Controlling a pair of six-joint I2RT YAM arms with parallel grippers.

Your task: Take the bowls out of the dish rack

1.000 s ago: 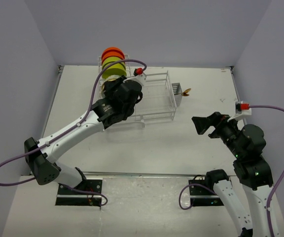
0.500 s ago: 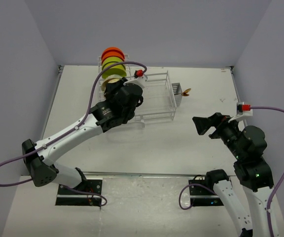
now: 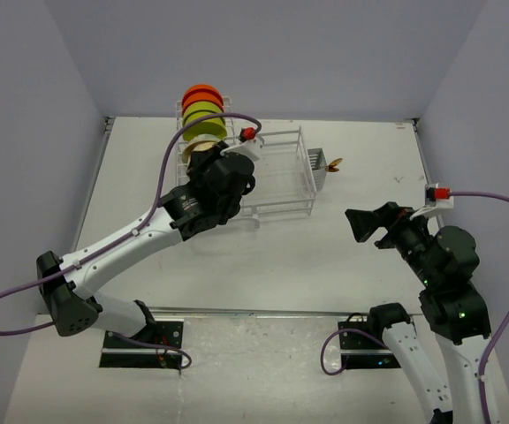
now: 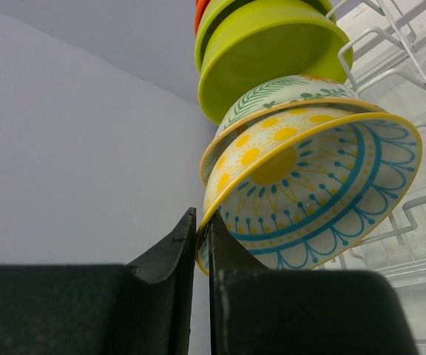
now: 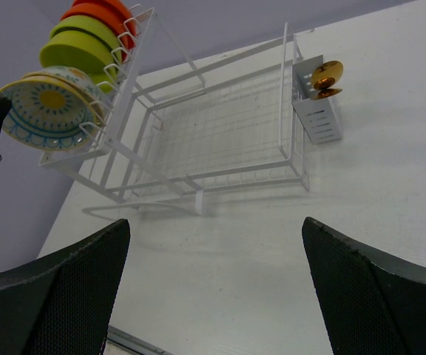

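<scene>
The white wire dish rack (image 3: 281, 181) stands at the back of the table, also in the right wrist view (image 5: 220, 140). Several bowls stand on edge in its taller slotted end: orange-red (image 3: 201, 91), lime-green (image 3: 204, 119), then patterned ones. The front bowl (image 4: 309, 192) is whitish with yellow flowers and blue lines, and also shows in the right wrist view (image 5: 50, 111). My left gripper (image 4: 202, 237) is shut on this bowl's yellow rim, one finger inside and one outside. My right gripper (image 5: 213, 281) is open and empty, above bare table to the right of the rack (image 3: 360, 225).
A second patterned bowl with green leaves (image 4: 287, 92) sits right behind the gripped one. The small cutlery basket (image 5: 318, 118) on the rack's right end holds a copper-coloured utensil (image 5: 325, 78). Grey walls close in the table at the left, back and right.
My left wrist has moved a little to the front, away from the row of bowls. The right arm has hardly moved.
</scene>
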